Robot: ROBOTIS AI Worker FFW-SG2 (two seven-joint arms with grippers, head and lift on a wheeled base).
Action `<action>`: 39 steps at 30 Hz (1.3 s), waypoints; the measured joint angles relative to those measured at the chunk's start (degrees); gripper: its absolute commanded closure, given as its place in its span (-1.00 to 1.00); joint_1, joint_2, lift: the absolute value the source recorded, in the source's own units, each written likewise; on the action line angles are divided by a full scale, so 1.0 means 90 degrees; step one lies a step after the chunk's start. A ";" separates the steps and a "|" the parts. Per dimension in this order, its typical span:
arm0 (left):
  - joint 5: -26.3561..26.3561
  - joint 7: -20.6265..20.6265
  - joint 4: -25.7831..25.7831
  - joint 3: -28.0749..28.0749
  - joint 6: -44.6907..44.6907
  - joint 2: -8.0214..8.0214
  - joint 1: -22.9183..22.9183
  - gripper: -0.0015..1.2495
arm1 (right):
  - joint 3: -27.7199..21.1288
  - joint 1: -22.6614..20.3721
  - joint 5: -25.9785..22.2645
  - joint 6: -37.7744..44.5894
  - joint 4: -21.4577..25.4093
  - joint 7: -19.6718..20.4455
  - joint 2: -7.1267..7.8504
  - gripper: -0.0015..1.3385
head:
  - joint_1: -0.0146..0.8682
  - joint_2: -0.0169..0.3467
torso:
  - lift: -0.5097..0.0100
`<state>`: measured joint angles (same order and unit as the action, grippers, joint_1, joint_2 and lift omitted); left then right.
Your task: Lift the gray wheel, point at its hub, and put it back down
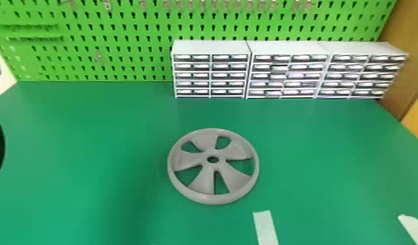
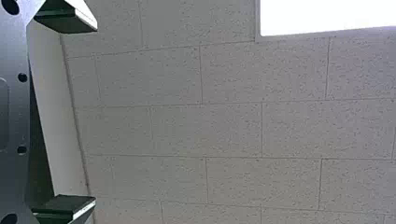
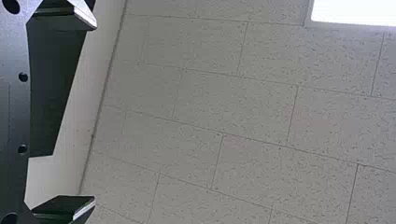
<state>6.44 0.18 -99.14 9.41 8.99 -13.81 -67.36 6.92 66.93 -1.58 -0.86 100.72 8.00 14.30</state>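
Texts, labels, brands, numbers, signs: none that I can read.

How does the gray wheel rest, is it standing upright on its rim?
No, the gray wheel lies flat on the green table.
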 measured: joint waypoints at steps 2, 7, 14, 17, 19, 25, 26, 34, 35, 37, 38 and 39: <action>-0.0017 -0.0001 0.0004 0.0031 -0.0034 -0.0005 0.0035 -1.00 | -0.0004 -0.0036 -0.0006 0.0039 0.0000 0.0000 0.0007 -1.00 | 0.60 -0.65 | 0.62; -0.0028 -0.0016 0.0033 0.0083 -0.0099 -0.0009 0.0164 -1.00 | -0.0016 -0.0167 -0.0010 0.0132 -0.0006 0.0000 0.0009 -0.99 | 0.60 -0.65 | 0.62; 0.0121 -0.0029 -0.0046 0.0102 -0.0129 -0.0002 0.0557 -1.00 | 0.0025 -0.0492 -0.0011 0.0212 -0.0029 0.0002 0.0023 -0.99 | 0.60 -0.65 | 0.62; 0.0138 -0.0027 -0.0196 0.0107 -0.0128 -0.0010 0.0772 -1.00 | 0.0049 -0.0664 -0.0036 0.0220 -0.0025 0.0006 0.0027 -0.99 | 0.60 -0.65 | 0.62; 0.0137 -0.0027 -0.0295 0.0112 -0.0127 -0.0020 0.0894 -1.00 | 0.0061 -0.0767 -0.0054 0.0219 -0.0007 0.0008 0.0025 -0.99 | 0.60 -0.65 | 0.62; 0.0143 -0.0029 -0.0627 0.0135 -0.0169 -0.0096 0.1312 -1.00 | 0.0097 -0.1115 -0.0087 0.0201 0.0100 0.0010 -0.0002 -0.99 | 0.60 -0.65 | 0.62; 0.0142 -0.0030 -0.0680 0.0135 -0.0189 -0.0111 0.1394 -1.00 | 0.0098 -0.1186 -0.0088 0.0189 0.0127 0.0010 -0.0007 -0.99 | 0.60 -0.65 | 0.62; 0.0181 -0.0039 -0.0961 0.0086 -0.0301 -0.0179 0.1908 -1.00 | 0.0026 -0.1681 -0.0088 0.0145 0.0326 0.0035 -0.0076 -0.99 | 0.60 -0.65 | 0.62; 0.0186 -0.0039 -0.1007 0.0084 -0.0306 -0.0189 0.1978 -1.00 | 0.0007 -0.1762 -0.0089 0.0145 0.0377 0.0044 -0.0086 -0.99 | 0.60 -0.65 | 0.62; 0.0191 -0.0039 -0.1090 0.0075 -0.0312 -0.0201 0.2092 -1.00 | -0.0028 -0.1899 -0.0093 0.0144 0.0463 0.0049 -0.0108 -0.99 | 0.60 -0.65 | 0.62; 0.0195 -0.0039 -0.1147 0.0065 -0.0314 -0.0208 0.2168 -1.00 | -0.0051 -0.1991 -0.0095 0.0144 0.0517 0.0049 -0.0126 -0.99 | 0.60 -0.65 | 0.62; 0.0198 -0.0039 -0.1189 0.0056 -0.0316 -0.0212 0.2224 -1.00 | -0.0065 -0.2056 -0.0097 0.0144 0.0551 0.0049 -0.0140 -0.99 | 0.60 -0.65 | 0.62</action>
<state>8.23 -0.18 -109.84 9.92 6.14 -15.71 -47.35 6.33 48.43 -2.45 0.44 105.69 8.44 13.04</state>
